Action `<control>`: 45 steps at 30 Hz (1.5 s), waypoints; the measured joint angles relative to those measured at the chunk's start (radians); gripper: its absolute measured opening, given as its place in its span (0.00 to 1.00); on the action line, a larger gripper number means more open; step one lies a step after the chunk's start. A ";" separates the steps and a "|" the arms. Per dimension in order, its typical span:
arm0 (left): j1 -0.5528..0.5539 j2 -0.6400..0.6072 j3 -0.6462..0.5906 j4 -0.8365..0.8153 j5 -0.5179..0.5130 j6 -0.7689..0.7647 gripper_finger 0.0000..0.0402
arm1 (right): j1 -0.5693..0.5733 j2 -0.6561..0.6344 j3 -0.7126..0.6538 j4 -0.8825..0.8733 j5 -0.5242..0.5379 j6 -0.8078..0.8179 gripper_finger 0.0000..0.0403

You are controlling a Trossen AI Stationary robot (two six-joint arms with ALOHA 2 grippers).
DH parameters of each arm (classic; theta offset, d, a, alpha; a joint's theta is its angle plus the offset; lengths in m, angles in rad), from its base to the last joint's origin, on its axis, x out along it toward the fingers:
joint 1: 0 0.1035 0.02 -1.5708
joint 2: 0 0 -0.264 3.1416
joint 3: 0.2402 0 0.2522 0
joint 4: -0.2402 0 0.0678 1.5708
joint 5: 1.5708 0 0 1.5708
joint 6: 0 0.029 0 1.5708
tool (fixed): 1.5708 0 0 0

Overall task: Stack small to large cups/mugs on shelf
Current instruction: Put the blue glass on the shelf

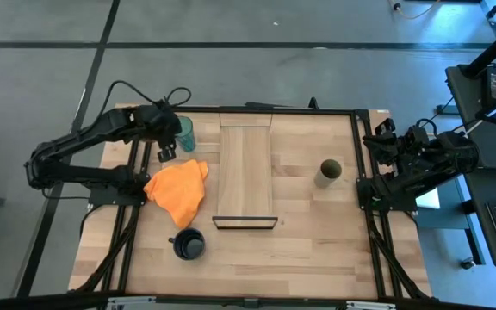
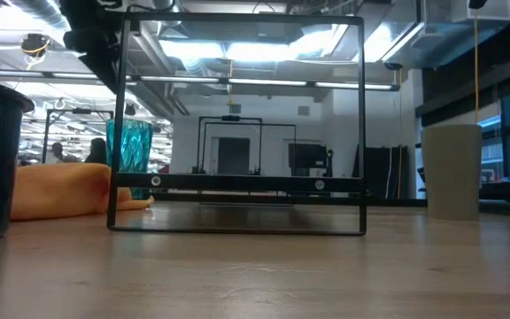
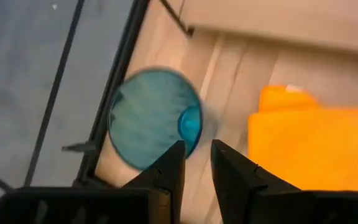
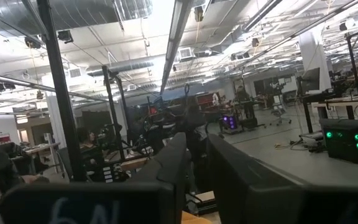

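Note:
The teal-green tumbler (image 1: 184, 133) stands upright on its base at the table's far left, just left of the shelf; it also shows in the low view (image 2: 132, 146). My left gripper (image 3: 197, 152) hovers above the tumbler's rim (image 3: 154, 118), its fingers a narrow gap apart and touching nothing. The olive-brown cup (image 1: 330, 170) stands right of the shelf (image 1: 246, 176), which lies flat along the table's middle. The navy mug (image 1: 188, 245) stands near the front left. My right gripper (image 4: 196, 155) waits at the table's right edge, fingers a narrow gap apart and empty.
An orange cloth (image 1: 179, 189) lies crumpled between the tumbler and the navy mug, beside the shelf's left edge. The shelf's dark metal frame (image 2: 237, 124) stands upright at its near end. Bare tabletop (image 1: 317, 241) lies at the front right.

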 joint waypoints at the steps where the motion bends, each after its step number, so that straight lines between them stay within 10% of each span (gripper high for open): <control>1: 0.007 0.010 0.000 -0.007 0.002 0.017 0.21 | 0.000 0.000 0.000 0.000 0.000 0.000 0.17; 12: 0.035 0.078 0.000 -0.002 0.052 0.118 0.34 | 0.000 0.000 0.000 -0.021 0.001 -0.001 0.17; 45: 0.156 0.273 0.001 0.051 0.103 0.104 0.33 | 0.000 0.000 0.000 -0.060 0.000 0.002 0.17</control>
